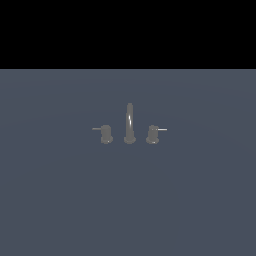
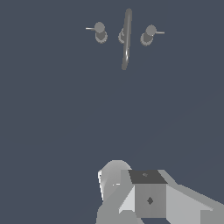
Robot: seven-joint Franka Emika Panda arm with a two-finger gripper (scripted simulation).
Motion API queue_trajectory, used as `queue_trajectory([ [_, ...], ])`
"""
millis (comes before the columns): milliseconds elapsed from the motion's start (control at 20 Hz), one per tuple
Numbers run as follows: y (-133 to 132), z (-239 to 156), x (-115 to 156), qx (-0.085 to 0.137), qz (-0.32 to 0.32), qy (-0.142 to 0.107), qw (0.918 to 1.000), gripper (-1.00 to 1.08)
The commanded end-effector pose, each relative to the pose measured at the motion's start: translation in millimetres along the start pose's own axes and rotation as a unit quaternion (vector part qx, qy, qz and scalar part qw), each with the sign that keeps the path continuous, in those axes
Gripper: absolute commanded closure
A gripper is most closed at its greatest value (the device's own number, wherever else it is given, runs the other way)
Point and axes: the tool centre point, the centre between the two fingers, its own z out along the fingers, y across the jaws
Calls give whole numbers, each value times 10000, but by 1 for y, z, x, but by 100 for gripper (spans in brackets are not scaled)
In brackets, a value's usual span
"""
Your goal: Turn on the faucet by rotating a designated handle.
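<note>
One faucet (image 1: 129, 125) stands near the middle of the grey surface (image 1: 60, 200), toward its far edge. It has one arched spout (image 1: 130, 120) and two knobs. The handle (image 1: 105, 134), with the dull pin, sits at the exterior view's left; the twin knob (image 1: 152, 135) at its right. The gripper (image 2: 131, 192) is well apart from the faucet; jaw state cannot be determined.

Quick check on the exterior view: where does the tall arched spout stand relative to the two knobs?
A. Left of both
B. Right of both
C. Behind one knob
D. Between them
D: the spout rises between the handle and the brighter-pinned twin knob.
</note>
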Motion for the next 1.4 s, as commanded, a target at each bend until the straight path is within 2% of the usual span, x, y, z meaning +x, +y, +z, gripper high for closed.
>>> queue_trajectory([
  [0, 0, 0, 0, 0, 0, 0, 10000, 108],
  [400, -8, 8, 4, 7, 164, 7, 9999, 108],
  [800, -30, 31, 18, 31, 659, 27, 9978, 108],
  [1050, -50, 53, 33, 54, 1137, 48, 9935, 108],
  [1350, -74, 82, 57, 87, 1758, 74, 9844, 108],
])
